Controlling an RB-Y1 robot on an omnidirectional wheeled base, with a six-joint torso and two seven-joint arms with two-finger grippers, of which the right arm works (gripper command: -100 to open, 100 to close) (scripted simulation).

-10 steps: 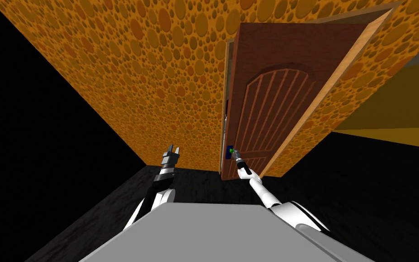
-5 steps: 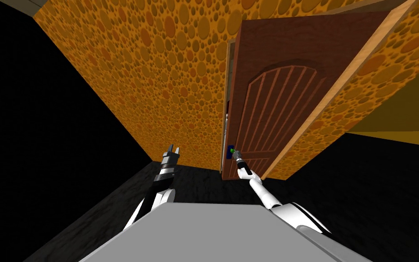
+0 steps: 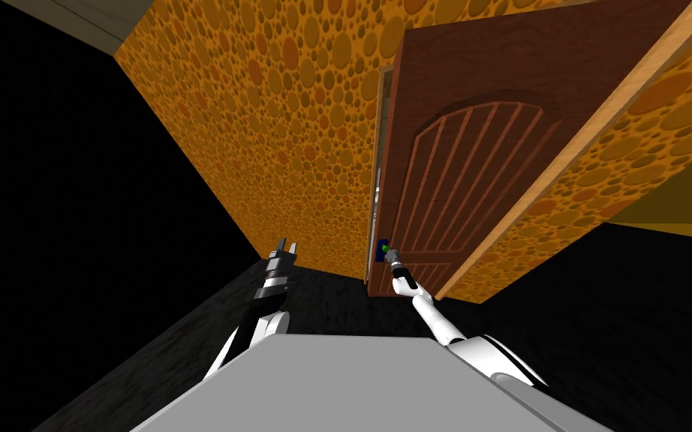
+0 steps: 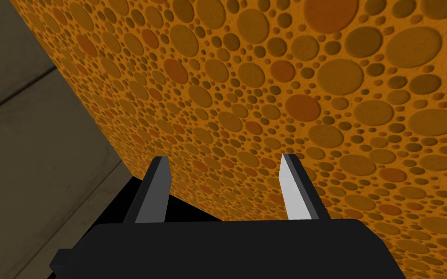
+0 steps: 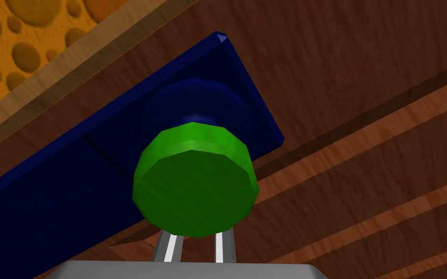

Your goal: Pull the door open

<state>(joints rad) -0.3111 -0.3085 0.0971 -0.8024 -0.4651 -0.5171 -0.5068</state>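
Orange spotted wall (image 3: 277, 112) beside door (image 3: 472, 172) ajar, right claw (image 3: 389, 253) tight on green knob (image 5: 196, 184), left claw (image 4: 222, 162) wide.

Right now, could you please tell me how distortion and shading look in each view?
Head view: the wide lens rolls and splays the spotted wall and the door, with a black area at left. Left wrist view: evenly lit; one finger of the open left gripper looks dark, the other bright. Right wrist view: the green knob looms close, hiding the tips of the right gripper.
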